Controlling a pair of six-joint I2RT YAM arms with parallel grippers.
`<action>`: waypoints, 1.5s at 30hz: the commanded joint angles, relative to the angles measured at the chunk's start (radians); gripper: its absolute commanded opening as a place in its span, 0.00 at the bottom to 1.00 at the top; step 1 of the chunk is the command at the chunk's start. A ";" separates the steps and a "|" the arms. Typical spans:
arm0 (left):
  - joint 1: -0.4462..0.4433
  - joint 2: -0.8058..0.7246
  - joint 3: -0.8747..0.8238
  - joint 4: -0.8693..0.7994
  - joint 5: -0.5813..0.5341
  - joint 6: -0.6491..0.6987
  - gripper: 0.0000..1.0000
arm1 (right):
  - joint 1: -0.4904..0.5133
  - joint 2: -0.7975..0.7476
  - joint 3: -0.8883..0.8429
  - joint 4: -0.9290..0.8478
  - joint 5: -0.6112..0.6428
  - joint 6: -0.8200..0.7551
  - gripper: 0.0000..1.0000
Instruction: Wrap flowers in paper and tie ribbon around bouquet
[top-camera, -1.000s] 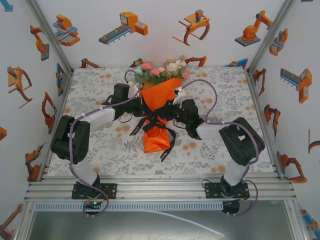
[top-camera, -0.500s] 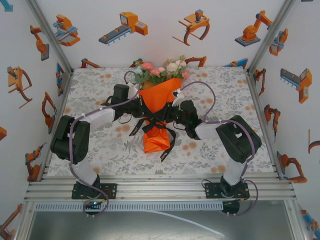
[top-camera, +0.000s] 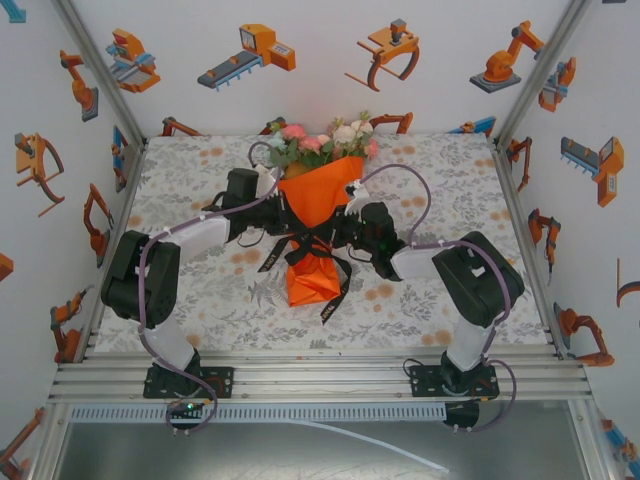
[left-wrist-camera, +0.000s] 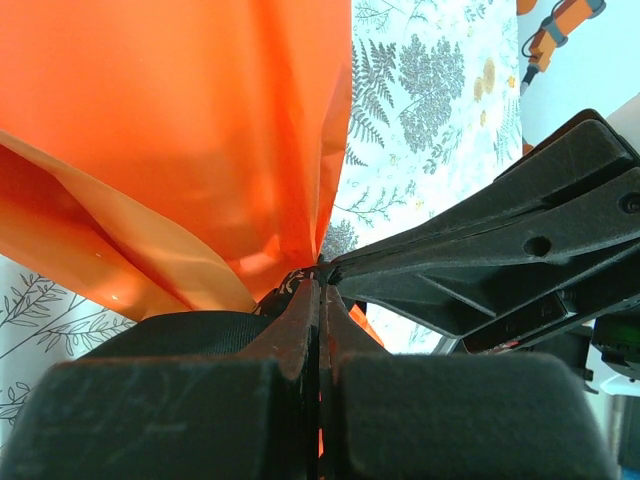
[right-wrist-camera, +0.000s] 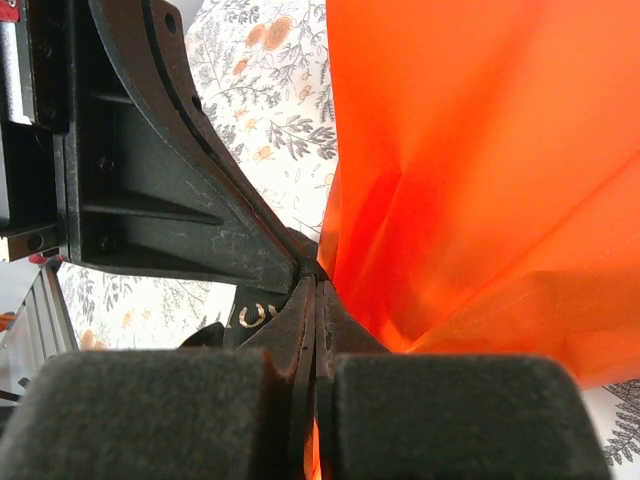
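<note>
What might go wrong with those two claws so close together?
The left gripper and right gripper are shut tip to tip at the waist of the orange paper; pulling apart could tear it. The black ribbon is thin and floppy, so it could slip and the tie loosen. A tug might drag the flowers sideways.

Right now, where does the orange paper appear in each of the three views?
Top external: the orange paper is at the centre, just below the flowers.
Left wrist: the paper covers the upper left.
Right wrist: the paper covers the upper right.
Shared landmark: the floral tablecloth beside it.
</note>
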 joint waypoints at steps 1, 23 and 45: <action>0.003 -0.036 0.012 0.000 -0.012 -0.003 0.02 | -0.005 -0.047 -0.010 0.008 0.003 -0.045 0.00; 0.012 -0.034 0.007 0.014 -0.006 -0.017 0.00 | 0.003 -0.132 -0.112 0.014 -0.016 -0.052 0.27; 0.007 -0.040 0.011 0.013 -0.004 -0.010 0.00 | 0.003 -0.009 0.044 -0.069 -0.011 -0.037 0.14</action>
